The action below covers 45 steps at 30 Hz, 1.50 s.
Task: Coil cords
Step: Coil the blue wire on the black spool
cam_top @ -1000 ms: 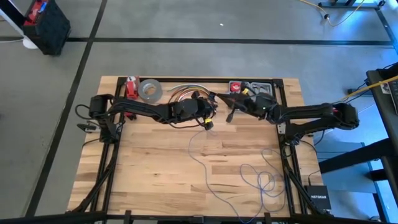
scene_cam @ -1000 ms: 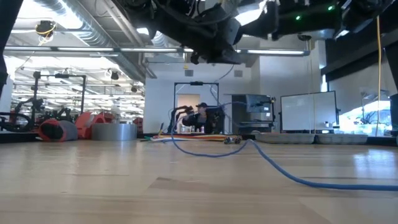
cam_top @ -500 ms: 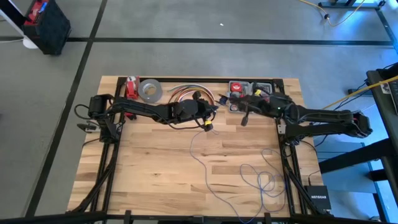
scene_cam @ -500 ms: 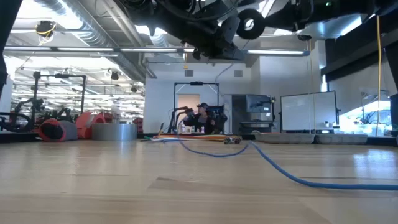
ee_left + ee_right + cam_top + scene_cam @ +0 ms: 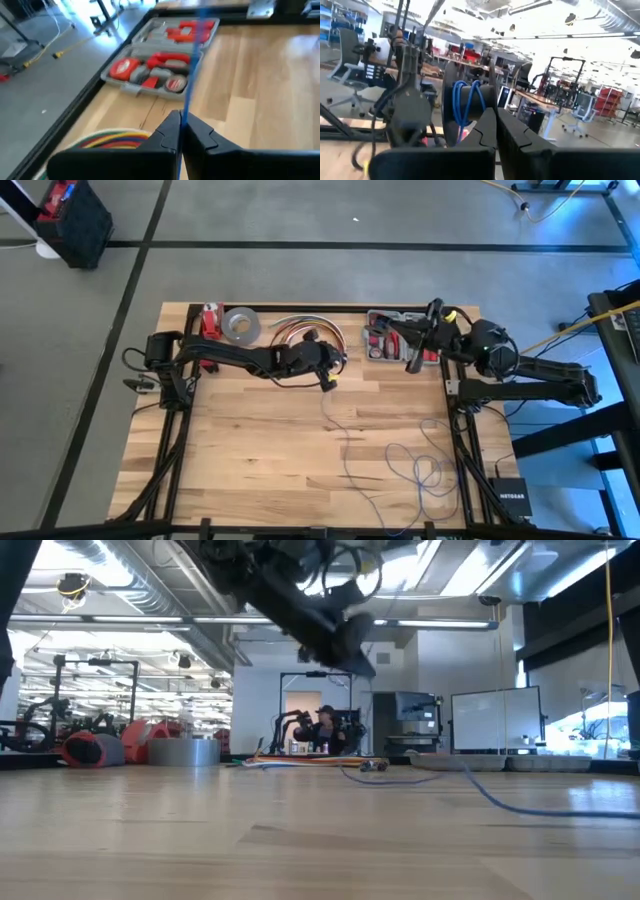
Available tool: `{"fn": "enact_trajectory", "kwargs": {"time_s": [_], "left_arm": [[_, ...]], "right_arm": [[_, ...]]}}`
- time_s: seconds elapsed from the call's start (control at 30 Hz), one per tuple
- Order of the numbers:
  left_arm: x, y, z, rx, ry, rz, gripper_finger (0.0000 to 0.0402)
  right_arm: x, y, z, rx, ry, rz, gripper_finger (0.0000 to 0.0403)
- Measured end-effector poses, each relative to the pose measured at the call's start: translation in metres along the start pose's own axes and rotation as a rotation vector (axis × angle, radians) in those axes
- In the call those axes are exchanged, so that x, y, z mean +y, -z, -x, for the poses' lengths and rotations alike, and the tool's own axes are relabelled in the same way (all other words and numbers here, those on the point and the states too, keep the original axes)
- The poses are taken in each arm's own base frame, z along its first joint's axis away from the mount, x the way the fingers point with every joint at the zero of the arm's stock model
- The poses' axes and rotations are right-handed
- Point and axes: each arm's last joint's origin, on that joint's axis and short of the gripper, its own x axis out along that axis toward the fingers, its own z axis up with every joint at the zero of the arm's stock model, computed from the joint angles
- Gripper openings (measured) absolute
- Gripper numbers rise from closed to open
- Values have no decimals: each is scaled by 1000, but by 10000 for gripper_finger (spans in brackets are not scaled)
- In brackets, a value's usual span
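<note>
The cord [image 5: 345,448] is a very thin bluish wire. It drops from my left gripper [image 5: 328,378] at the table's far middle, snakes toward the near edge and ends in loose loops [image 5: 420,465] lying at the near right. My left gripper is shut on it. My right gripper [image 5: 410,364] hovers shut above the open tool case [image 5: 385,345] at the far right, and no cord leads to it in the high view. In the right wrist view, blue loops [image 5: 467,105] hang on a dark round part beyond its fingertips [image 5: 495,117]. My left gripper pinches the cord between its two fingers [image 5: 170,127], and a single strand [image 5: 187,100] runs out past their tips. The fingers slant down, coming from the table's left side. Below them the cord hangs slack to the table top, where the rest of it lies.
An arched bundle of orange, red and white cables [image 5: 300,330] lies just beyond my left gripper. A grey tape roll [image 5: 240,325] and a red object [image 5: 210,320] sit at the far left. Bare wood spans the table's middle and near left.
My right gripper has drawn back from beside my left gripper toward the table's right edge and risen over the tool case, staying shut. The cord's stretch below my left gripper has shifted and bends less. In the low view the cord lies lower and farther off.
</note>
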Motion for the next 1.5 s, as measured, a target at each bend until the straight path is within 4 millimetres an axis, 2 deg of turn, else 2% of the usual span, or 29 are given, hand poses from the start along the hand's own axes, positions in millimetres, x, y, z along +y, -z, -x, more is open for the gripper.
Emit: {"fn": "enact_trajectory", "kwargs": {"time_s": [0.2, 0.3, 0.53, 0.77, 0.87, 1.0, 1.13, 1.23, 1.3, 1.43, 1.5], "left_arm": [[-7, -5, 6, -24, 21, 1, 4], [-11, -1, 8, 17, 36, -20, 4], [-5, 8, 13, 154, 106, 14, 4], [-4, 7, 13, 151, 126, 33, 7], [-6, 4, 13, 121, 144, 63, 37], [-10, -3, 16, 63, 172, 37, 103], [-1, -15, 39, 73, 177, 37, 151], [6, -28, 58, 43, 174, 77, 165], [4, -34, 62, -20, 182, 71, 168], [-9, -34, 49, -222, 193, 22, 168], [-12, -28, 37, -250, 184, -1, 169]], "right_arm": [[3, 12, -1, 105, -16, 16, 3], [3, 13, -2, 118, -10, 22, 3], [3, 14, -2, 131, 1, 39, 3], [3, 15, -2, 132, 0, 39, 3], [3, 15, -2, 131, 1, 39, 3], [3, 15, -2, 132, 0, 40, 3], [4, 16, -2, 140, -2, 41, 3], [4, 17, -2, 150, -5, 42, 3], [5, 19, -5, 153, -11, 42, 3], [10, 28, -15, 193, -56, 30, 3], [12, 33, -21, 209, -62, 27, 3]]}}
